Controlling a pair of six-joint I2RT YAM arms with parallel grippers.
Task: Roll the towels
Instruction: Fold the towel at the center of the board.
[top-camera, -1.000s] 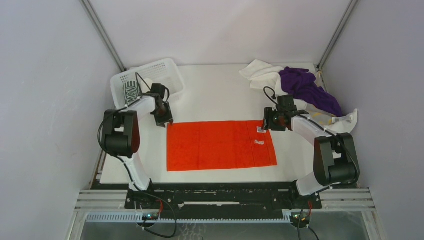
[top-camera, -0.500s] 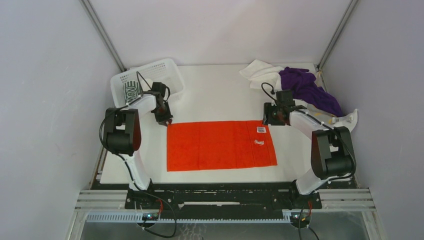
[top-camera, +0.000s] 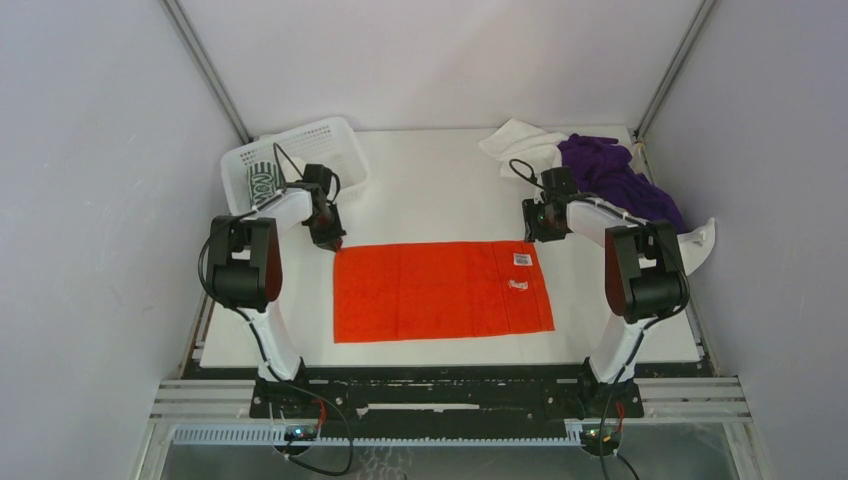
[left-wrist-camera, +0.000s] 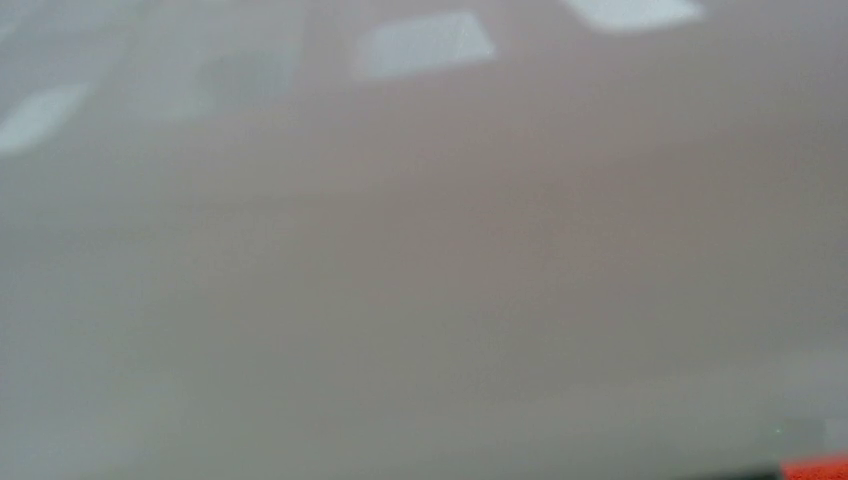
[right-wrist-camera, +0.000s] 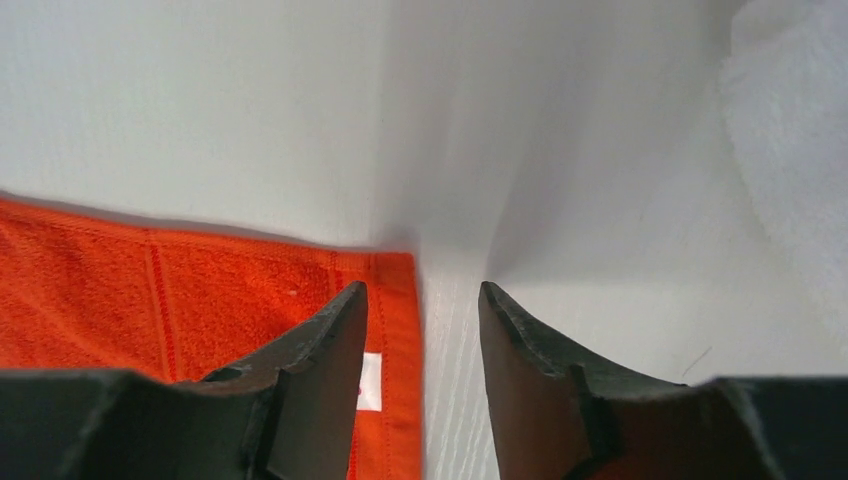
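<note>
the orange towel (top-camera: 440, 290) is laid flat on the table (top-camera: 440, 190). the right gripper (right-wrist-camera: 421, 288) has been drawn back toward 12 o'clock, off the towel's 1 o'clock corner, jaws apart and empty. the left gripper (top-camera: 332, 242) is kept at the 11 o'clock corner; its jaws cannot be told. spreading seems done, so rolling is due next

Left arm (top-camera: 243, 262): I see it folded with the elbow high and the forearm reaching to the far-left corner of the orange towel (top-camera: 440, 290).
Left gripper (top-camera: 331, 240): pointing down right at that corner. My wrist view is a blur, so I cannot tell how the jaws stand.
Right arm (top-camera: 640, 268): folded likewise, with the forearm angled in toward the towel's far-right corner.
Right gripper (right-wrist-camera: 420, 290): low, jaws apart with nothing between them. One finger (right-wrist-camera: 320, 340) is over the towel's corner and the other is just off its edge.
</note>
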